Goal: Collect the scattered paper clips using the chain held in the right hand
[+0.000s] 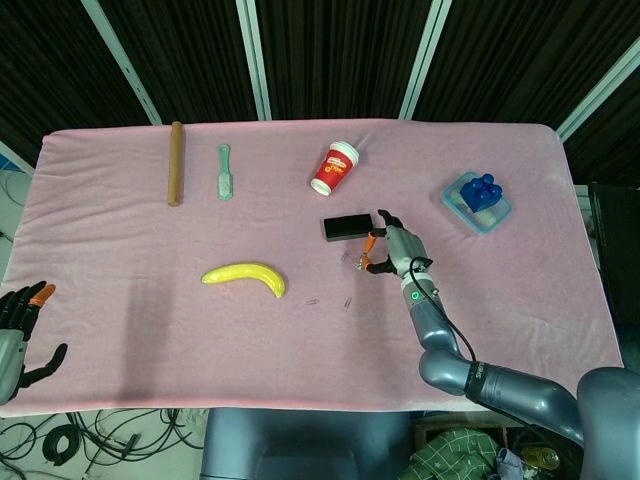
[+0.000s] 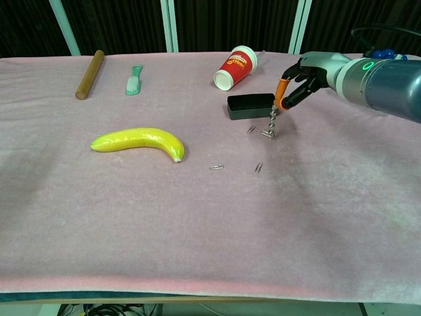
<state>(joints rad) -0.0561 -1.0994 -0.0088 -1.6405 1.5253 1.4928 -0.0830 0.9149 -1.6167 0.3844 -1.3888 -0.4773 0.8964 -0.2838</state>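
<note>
My right hand [image 2: 304, 78] [image 1: 393, 249] pinches the top of a short beaded metal chain [image 2: 271, 124] that hangs down, its lower end just above the pink cloth. One paper clip [image 2: 250, 130] [image 1: 346, 256] lies just left of the chain's tip, in front of the black box [image 2: 250, 106]. Two more paper clips [image 2: 216, 167] [image 2: 258, 168] lie nearer, right of the banana [image 2: 140, 141]. In the head view they appear as faint marks [image 1: 313, 301] [image 1: 347, 301]. My left hand [image 1: 22, 330] hovers over the table's near left corner, fingers apart, holding nothing.
A red paper cup [image 2: 235, 68] lies on its side behind the black box. A wooden rod [image 2: 89, 74] and a green brush [image 2: 135, 79] sit at the far left. A blue tub of blue pieces [image 1: 476, 200] stands at the right.
</note>
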